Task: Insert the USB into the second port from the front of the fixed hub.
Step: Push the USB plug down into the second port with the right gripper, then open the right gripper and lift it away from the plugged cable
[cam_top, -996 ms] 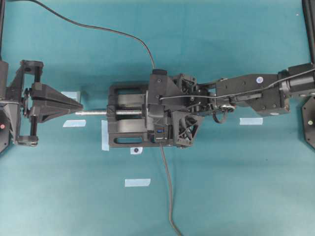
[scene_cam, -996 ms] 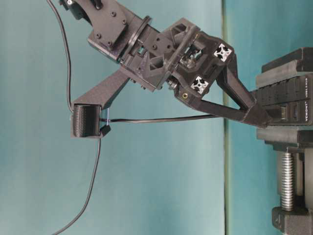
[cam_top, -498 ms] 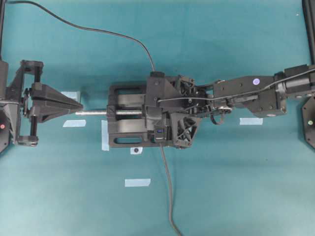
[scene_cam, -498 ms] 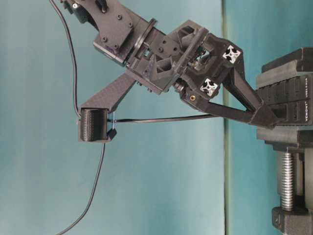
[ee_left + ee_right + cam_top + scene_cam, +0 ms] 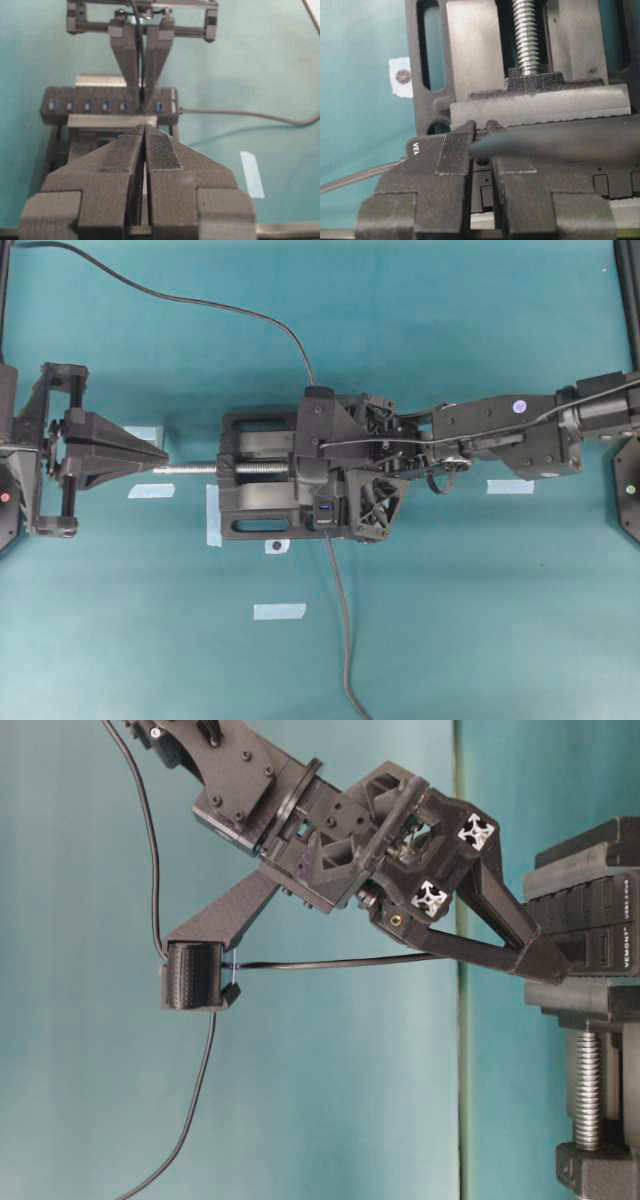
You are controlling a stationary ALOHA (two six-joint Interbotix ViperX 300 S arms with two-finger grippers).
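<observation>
Overhead view: the fixed hub (image 5: 322,502), a narrow matt black bar, is clamped in a blocky black vise (image 5: 255,475) with a threaded silver screw (image 5: 190,469), on a teal cloth-covered bench (image 5: 480,620). The right hand (image 5: 318,462) lies over the hub and hides nearly all of it; one blue socket shows. The left hand (image 5: 158,453), a ribbed black wedge, sits apart from the vise with its tips pressed together on nothing.

Table-level view: the right hand's tapered fingers (image 5: 500,915) meet at the hub's socket face. A thin grey cable (image 5: 330,963) runs level into the tips; the USB (image 5: 555,963) at its end is covered by them.

Left wrist view: the hub's row of blue-tongued sockets faces the camera. The right hand's fingers come down at the second port (image 5: 142,105) from the right end, where the hub's own cable leaves; the port is hidden.

Right wrist view: ridged pads (image 5: 456,150) stand a narrow gap apart around a blurred grey cable. Whether they grip the plug, I cannot tell.
</observation>
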